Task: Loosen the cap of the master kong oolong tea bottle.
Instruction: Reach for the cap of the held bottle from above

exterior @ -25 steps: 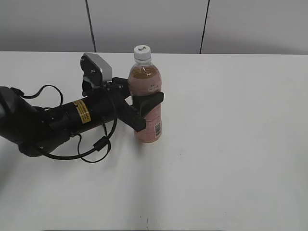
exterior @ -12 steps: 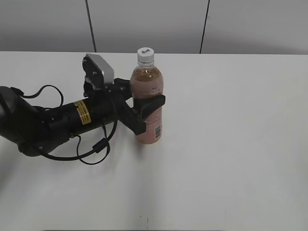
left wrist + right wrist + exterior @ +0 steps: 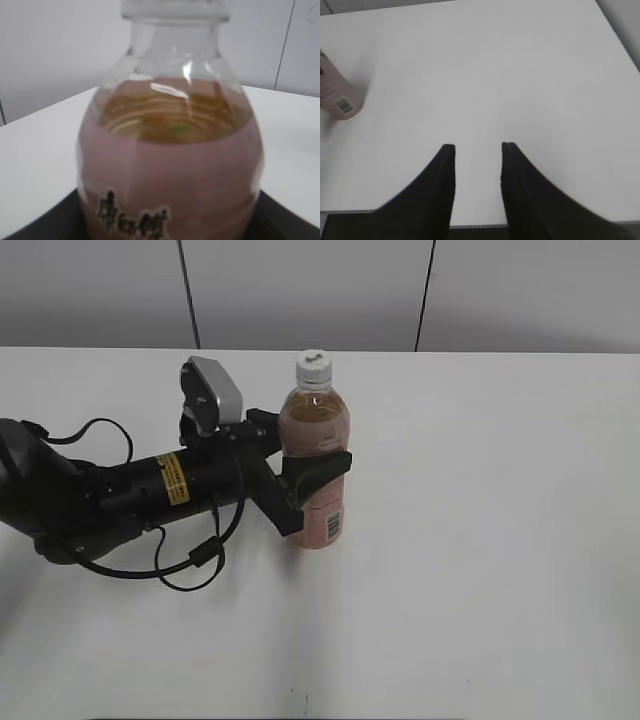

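The master kong oolong tea bottle (image 3: 318, 475) stands upright on the white table, amber tea above its pink label. Its small white cap (image 3: 314, 365) sits on the neck. My left gripper (image 3: 312, 465) is shut on the bottle's body at mid height, one black finger across the front. In the left wrist view the bottle (image 3: 172, 165) fills the frame and the cap's lower edge (image 3: 176, 9) shows at the top. My right gripper (image 3: 477, 147) is open and empty above the table's near edge, out of the exterior view. The bottle's base (image 3: 337, 97) shows at the far left of the right wrist view.
The white table (image 3: 480, 540) stretches to the right of the bottle. My left arm's black body and cables (image 3: 120, 500) lie across the left side. A grey panelled wall (image 3: 320, 290) stands behind the table.
My left gripper has carried the bottle to the right and slightly toward the front. The bottle stays upright in its grip.
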Motion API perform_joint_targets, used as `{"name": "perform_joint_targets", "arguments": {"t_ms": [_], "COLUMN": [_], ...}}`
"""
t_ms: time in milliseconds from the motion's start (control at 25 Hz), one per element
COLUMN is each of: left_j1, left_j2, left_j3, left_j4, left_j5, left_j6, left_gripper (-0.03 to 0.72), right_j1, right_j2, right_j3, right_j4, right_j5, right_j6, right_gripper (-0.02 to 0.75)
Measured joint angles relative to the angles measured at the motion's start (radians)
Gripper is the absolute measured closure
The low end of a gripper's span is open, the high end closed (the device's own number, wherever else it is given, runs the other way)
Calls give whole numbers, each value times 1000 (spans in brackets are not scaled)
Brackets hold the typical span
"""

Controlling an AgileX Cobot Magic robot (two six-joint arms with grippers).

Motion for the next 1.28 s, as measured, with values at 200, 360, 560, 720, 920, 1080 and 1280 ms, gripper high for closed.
{"name": "perform_joint_targets", "arguments": {"t_ms": [200, 360, 560, 720, 920, 1080, 1280], "left_j1": [0, -2, -5, -5, -5, -5, -5], "left_j2": [-7, -63, -145, -169, -176, -188, -226], "left_j3": [0, 0, 1, 2, 2, 2, 2], "left_j4": [18, 53, 65, 67, 73, 97, 109], "left_j5": [2, 107, 289, 340, 353, 371, 415], "left_j6": [-2, -3, 0, 10, 30, 57, 87], "left_gripper": [276, 276, 276, 276, 276, 276, 276], "right_j1": [0, 0, 0, 0, 24, 125, 292], "right_j2": [159, 366, 676, 919, 1124, 1249, 1408], "right_j3": [-16, -75, -197, -297, -432, -544, -703], "right_j4": [204, 353, 482, 633, 720, 724, 666], "right_j5": [-69, -106, -93, -44, 32, 25, -44], "right_j6": [-208, -271, -258, -242, -202, -120, 87], "right_gripper": [496, 496, 494, 479, 474, 472, 465]}}
